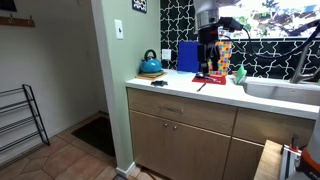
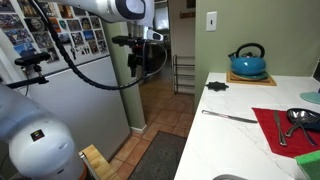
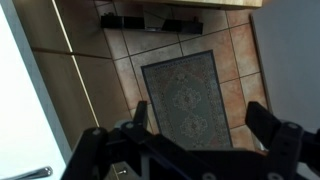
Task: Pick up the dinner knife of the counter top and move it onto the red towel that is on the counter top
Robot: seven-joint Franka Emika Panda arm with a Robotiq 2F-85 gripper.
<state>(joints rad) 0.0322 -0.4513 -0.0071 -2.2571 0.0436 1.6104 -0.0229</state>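
The dinner knife (image 2: 230, 116) lies flat on the white counter top (image 2: 225, 140), just beside the near edge of the red towel (image 2: 272, 132). In an exterior view it is a thin dark sliver (image 1: 201, 87) in front of the towel (image 1: 210, 78). A spoon and other utensils lie on the towel. My gripper (image 2: 140, 58) hangs in the air off the counter's edge, over the floor, well apart from the knife. In the wrist view its fingers (image 3: 200, 125) are spread wide with nothing between them, above a floor rug.
A blue kettle (image 2: 247, 63) on a wooden trivet and a small black lumpy object (image 2: 216, 86) sit farther along the counter. An upright blue panel (image 1: 187, 57) stands behind the towel. A sink (image 1: 285, 90) is beside it. A patterned rug (image 3: 190, 90) lies on the tiled floor.
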